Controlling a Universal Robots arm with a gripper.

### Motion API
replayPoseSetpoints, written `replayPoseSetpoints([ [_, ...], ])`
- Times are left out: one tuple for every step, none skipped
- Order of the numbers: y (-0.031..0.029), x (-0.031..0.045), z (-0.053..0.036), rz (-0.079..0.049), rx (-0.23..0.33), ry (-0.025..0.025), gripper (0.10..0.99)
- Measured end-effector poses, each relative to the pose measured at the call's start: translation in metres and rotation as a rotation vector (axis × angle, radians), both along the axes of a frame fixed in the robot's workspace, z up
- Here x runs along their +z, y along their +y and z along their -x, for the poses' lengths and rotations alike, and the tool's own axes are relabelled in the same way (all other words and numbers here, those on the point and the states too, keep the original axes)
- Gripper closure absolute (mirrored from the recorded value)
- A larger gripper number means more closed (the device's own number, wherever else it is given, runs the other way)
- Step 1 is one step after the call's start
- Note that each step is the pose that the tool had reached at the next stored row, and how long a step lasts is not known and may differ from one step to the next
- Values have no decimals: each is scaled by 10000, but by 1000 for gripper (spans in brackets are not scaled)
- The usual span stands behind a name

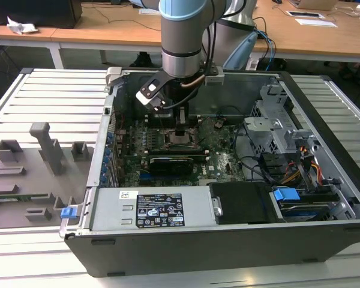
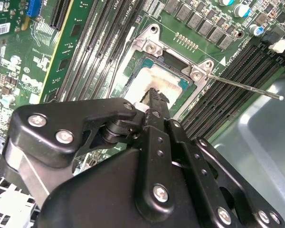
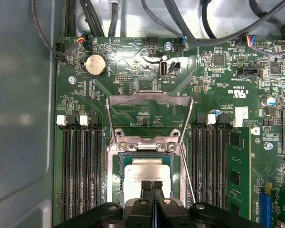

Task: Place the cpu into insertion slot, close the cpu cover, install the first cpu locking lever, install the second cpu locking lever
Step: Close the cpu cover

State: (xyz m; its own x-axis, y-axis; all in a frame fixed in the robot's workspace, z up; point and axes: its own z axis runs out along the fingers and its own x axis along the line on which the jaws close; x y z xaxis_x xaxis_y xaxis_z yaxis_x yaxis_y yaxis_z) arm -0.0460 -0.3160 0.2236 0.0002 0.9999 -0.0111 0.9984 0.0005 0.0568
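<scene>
Silvery-grey metal right under my fingertips: the cpu [image 3: 143, 170] lies flat in the insertion slot [image 3: 117, 164], square within its rim, and both wrist views show it seated. My hand [image 3: 152, 184] is pinched narrow, the two fingers pressed together with nothing between them, tips over the chip's top; whether they touch it, I cannot tell. Just beyond, the cpu cover [image 3: 149, 99] stands open, tilted up from its hinge at the slot's edge, green motherboard [image 3: 133, 71] showing through its window. One thin locking lever [image 2: 247, 88] juts out from the slot's corner, slanting across the memory slots [image 3: 83, 175], not latched down. In the exterior view my arm drops straight into the open computer case [image 1: 228, 240] on the ribbed table [image 1: 48, 96], the hand [image 1: 181, 131] low over the slot.
</scene>
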Motion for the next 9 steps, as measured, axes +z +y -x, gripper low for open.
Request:
replayPoseSetpoints([
  [1, 18, -7, 17, -1, 4, 980],
  [0, 18, -44, 19, 1, 88, 980],
  [0, 20, -61, 20, 0, 144, 980],
  [0, 31, -67, 22, 0, 178, 980],
  [0, 95, -68, 27, -2, 198, 980],
  [0, 131, -69, 31, -1, 198, 980],
  [0, 155, -69, 34, 0, 199, 980],
  [0, 180, -69, 36, 1, 199, 980],
  [0, 193, -70, 39, 1, 199, 980],
])
